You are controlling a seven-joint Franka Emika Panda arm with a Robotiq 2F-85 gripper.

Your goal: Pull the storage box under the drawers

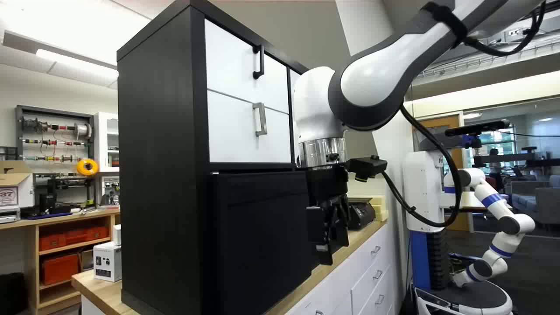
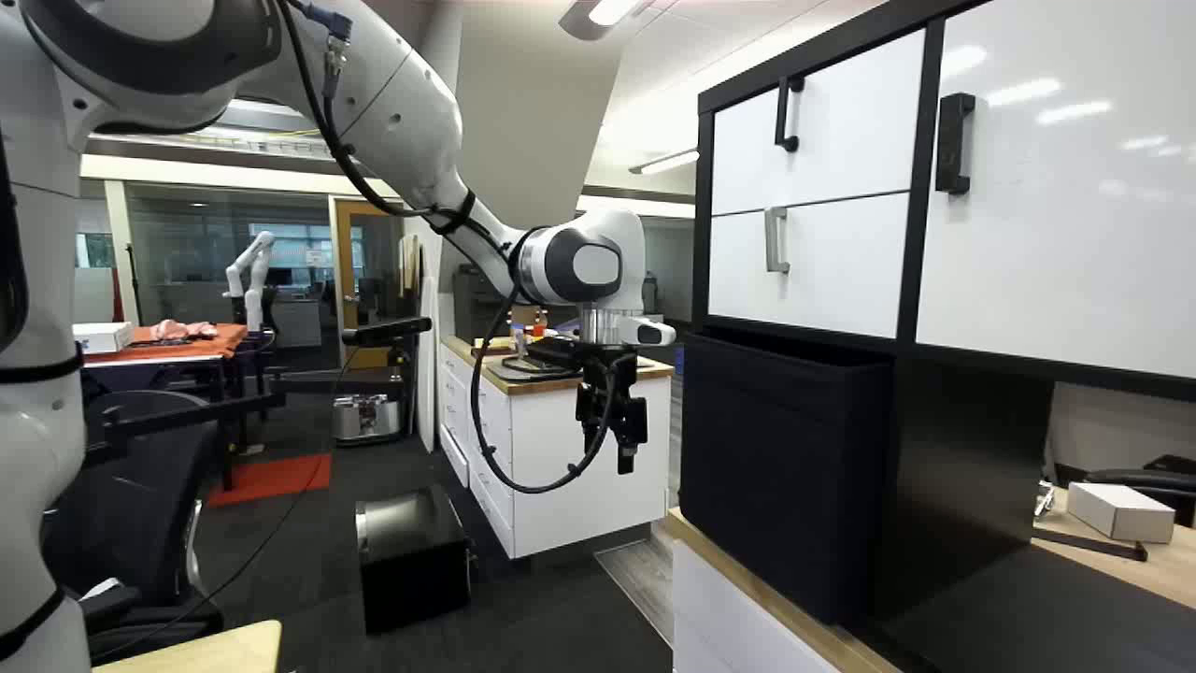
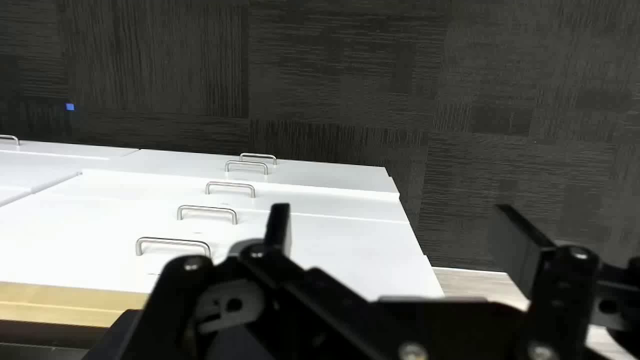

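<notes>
Two white drawers [image 2: 841,173] up top, flush in the black cabinet [image 1: 159,175], and right below them the box [image 2: 771,467], front jutting past the frame, dark mouth just peeking along the top rim. And the tool [image 2: 612,449]? Close by, yet apart: a visible gap to the left of the box in an exterior view. Hanging tip-down from the arm [image 1: 376,83], lower than the drawers, level with the box in both exterior views. Over to the wrist view: fingers [image 3: 515,255] spread wide, only air between, no hold on anything. Past them, edge of the wooden counter [image 3: 65,295] at lower left, then a run of white base drawers [image 3: 125,210], then dark carpet [image 3: 350,85] right across the top. Cabinet up on that same counter, box in the bay at the bottom.
</notes>
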